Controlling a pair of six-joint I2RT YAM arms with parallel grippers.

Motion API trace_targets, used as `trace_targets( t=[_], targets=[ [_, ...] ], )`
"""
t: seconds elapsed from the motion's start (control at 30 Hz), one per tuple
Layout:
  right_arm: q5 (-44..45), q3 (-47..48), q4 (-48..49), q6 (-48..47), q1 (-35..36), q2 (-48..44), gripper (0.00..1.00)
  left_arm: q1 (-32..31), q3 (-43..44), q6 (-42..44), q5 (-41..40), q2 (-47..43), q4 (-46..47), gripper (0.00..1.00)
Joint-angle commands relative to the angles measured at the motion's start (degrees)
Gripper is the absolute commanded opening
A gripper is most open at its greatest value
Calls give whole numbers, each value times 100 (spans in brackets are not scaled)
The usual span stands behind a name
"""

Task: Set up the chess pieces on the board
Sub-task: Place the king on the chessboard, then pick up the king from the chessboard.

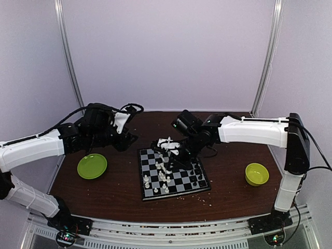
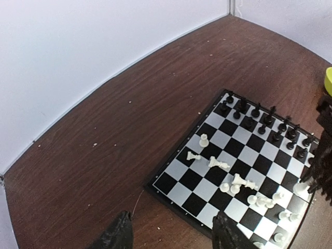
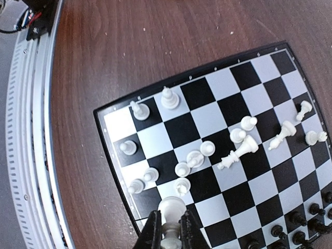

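The board (image 1: 147,193) lies at the table's middle, with black pieces (image 1: 196,174) lined along its right side and white pieces (image 1: 162,177) scattered over its left half, some lying on their sides. My right gripper (image 1: 174,151) hovers over the board's far part. In the right wrist view my right gripper (image 3: 170,224) is shut on a white piece (image 3: 171,209), held above the board (image 3: 210,119) near its edge. My left gripper (image 1: 126,139) is open and empty, left of the board's far corner. In the left wrist view my left gripper (image 2: 171,233) hangs over bare table beside the board (image 2: 167,182).
A lime-green plate (image 1: 92,166) lies left of the board and a lime-green bowl (image 1: 256,174) stands to its right. Pale crumbs (image 1: 207,199) dot the brown table. White walls close the back and sides. A metal rail (image 3: 26,155) runs along the near edge.
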Motion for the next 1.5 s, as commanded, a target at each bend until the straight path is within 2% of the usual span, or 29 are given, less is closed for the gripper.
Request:
trace_targets(
  t=[0.0,0.53,0.67,0.83,0.97,1.13,1.27,1.37,1.47],
  targets=[
    [558,-108,-122,-327,68,152,1,35,-15,-287,-496,-114,-8,54],
    [842,-608,77,-371,67,376,4,35,244,-431,-226,246,-178,54],
    [894,-633,103,-362,65,383,15,35,263,-430,-103,326,-178,54],
    [897,-666,92,-344,56,418,21,35,294,-448,139,448,-214,54],
    [778,-615,-36,-316,51,289,35,37,389,-412,398,532,-338,53],
    [423,-574,-407,-296,-167,-750,41,21,430,-293,1047,592,-257,53],
    [132,-1137,-278,-317,-711,-1771,43,-201,677,34,1561,904,-310,52],
    [-193,-2035,582,-56,-1381,-2451,44,-495,1076,405,1852,1366,-613,51],
    [-505,-2814,1207,1,-2076,-2986,50,-869,1656,830,1907,1953,-1205,50]
  ],
)
